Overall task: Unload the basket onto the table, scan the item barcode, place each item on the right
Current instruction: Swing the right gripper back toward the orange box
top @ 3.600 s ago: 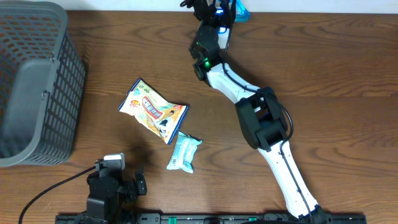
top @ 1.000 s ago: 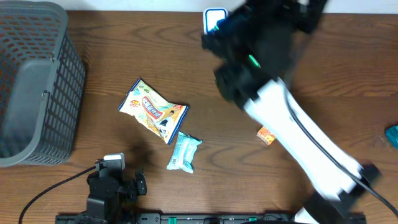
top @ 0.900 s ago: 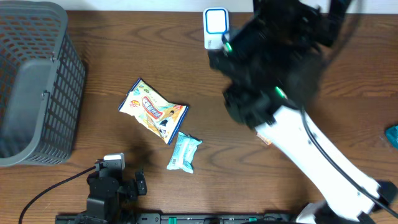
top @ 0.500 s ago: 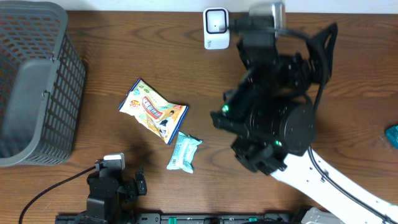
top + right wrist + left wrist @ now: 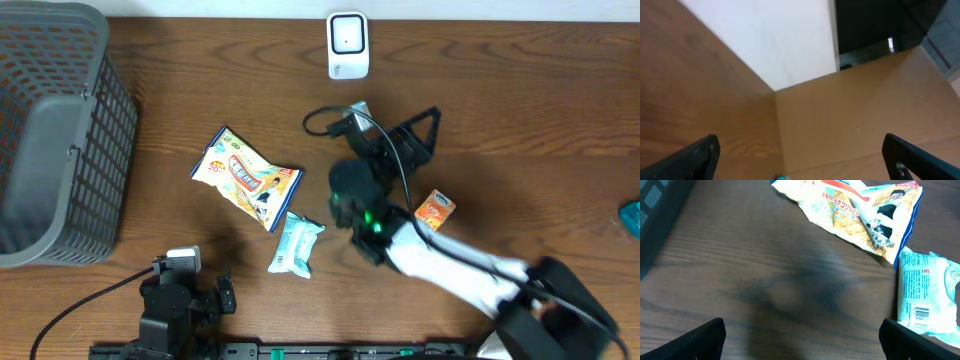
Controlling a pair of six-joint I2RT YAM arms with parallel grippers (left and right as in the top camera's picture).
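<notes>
From above I see a wooden counter (image 5: 560, 100) with a white scanner (image 5: 347, 45) at its far edge, centre, and a grey basket (image 5: 60, 130) at far left. The item I judge easiest to scan is the pale blue packet (image 5: 296, 243), lying flat near the middle of the counter, just near and right of a yellow snack bag (image 5: 245, 178) and touching its corner. The packet's long axis runs near to far, with the far end tipped slightly right. Its barcode (image 5: 920, 312) faces up toward the near end. A small orange box (image 5: 434, 210) lies well to the right, beside my right arm. The left end effector (image 5: 802, 342) is released, its fingers spread wide over bare wood, with nothing between them. It sits at the near edge, left of the packet. The right end effector (image 5: 800, 165) is also released and empty, and its camera sees a wall and a panel, and part of the counter. To do this step well, I would pinch the packet across its narrow width at the far end, leaving the barcode uncovered. Then I would lift it and turn the printed face squarely toward the scanner without creasing the wrapper.
</notes>
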